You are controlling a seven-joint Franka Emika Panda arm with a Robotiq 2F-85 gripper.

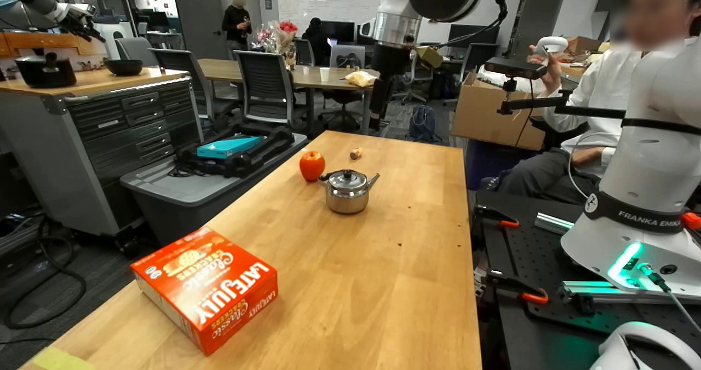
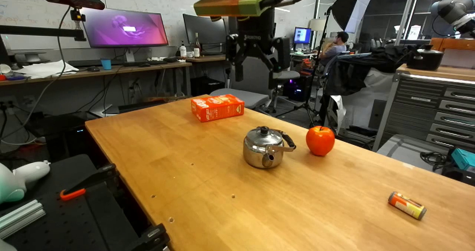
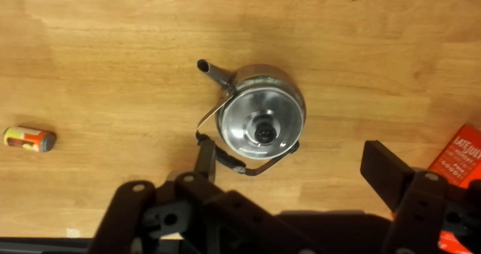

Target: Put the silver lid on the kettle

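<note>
The kettle [image 1: 347,199] is a small shiny silver pot standing upright on the wooden table; it shows in both exterior views [image 2: 256,156] and in the wrist view [image 3: 263,71]. The silver lid [image 2: 256,136] with its black knob lies on top of the kettle, covering its opening; it also shows in the wrist view [image 3: 244,111]. The kettle's handle is folded down to one side. My gripper [image 2: 256,78] is open and empty, high above the table. In the wrist view its fingers [image 3: 289,148] stand wide apart, with the left finger overlapping the kettle's handle in the picture, not touching it.
A red apple [image 2: 320,140] stands close to the kettle. A small orange and yellow can [image 2: 407,205] lies on its side. An orange cracker box [image 1: 208,282] lies flat near the table's edge. Clamps [image 1: 517,288] are fixed beside the robot base.
</note>
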